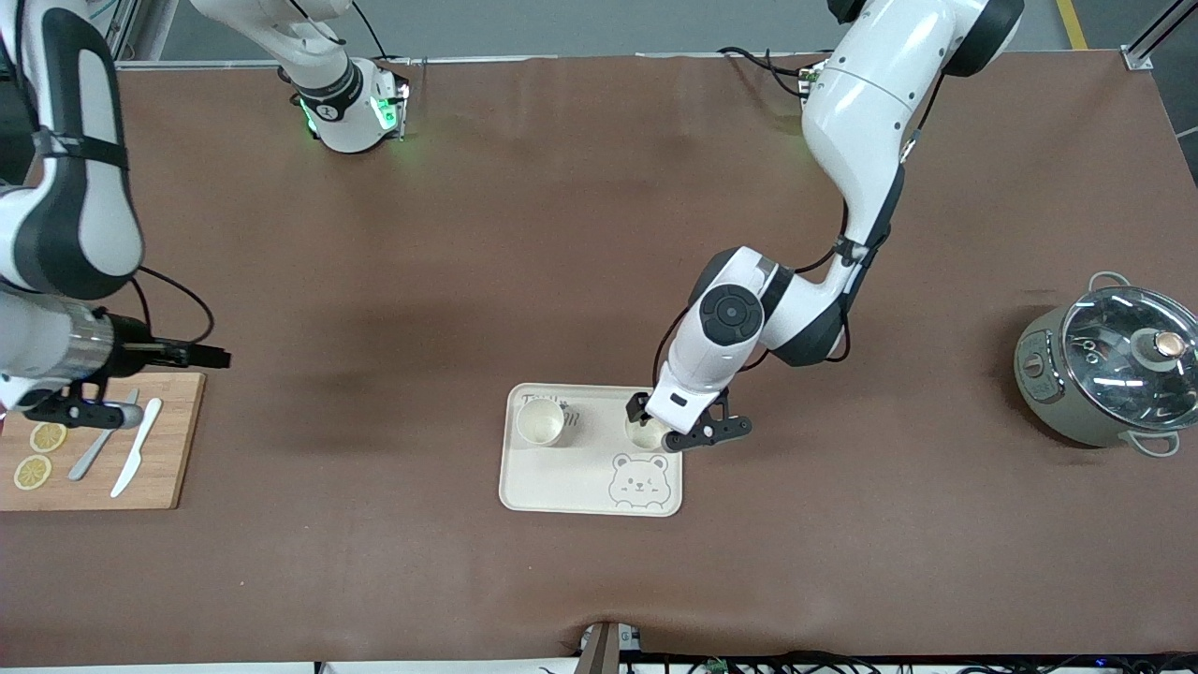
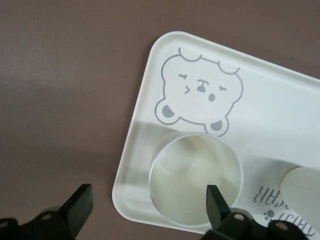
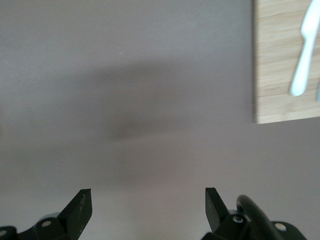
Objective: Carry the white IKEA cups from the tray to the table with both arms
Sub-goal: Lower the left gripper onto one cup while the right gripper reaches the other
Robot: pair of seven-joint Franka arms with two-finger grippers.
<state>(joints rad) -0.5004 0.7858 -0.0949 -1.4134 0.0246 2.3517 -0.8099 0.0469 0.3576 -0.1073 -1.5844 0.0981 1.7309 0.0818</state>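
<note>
Two white IKEA cups stand upright on the cream bear tray (image 1: 571, 482). One cup (image 1: 540, 423) is at the tray's corner toward the right arm's end. The other cup (image 1: 646, 434) is at the corner toward the left arm's end, beside the bear drawing. My left gripper (image 1: 670, 427) hangs just above this cup, open and empty. In the left wrist view the gripper (image 2: 147, 196) has one fingertip (image 2: 214, 197) over the cup (image 2: 195, 180) and the other over the table off the tray (image 2: 270, 100). My right gripper (image 1: 213, 356) (image 3: 147, 197) is open and empty, over the table by the cutting board.
A wooden cutting board (image 1: 168, 468) (image 3: 280, 65) with lemon slices (image 1: 39, 454), a grey knife and a white knife (image 1: 136, 447) lies at the right arm's end. A grey pot with a glass lid (image 1: 1114, 374) stands at the left arm's end.
</note>
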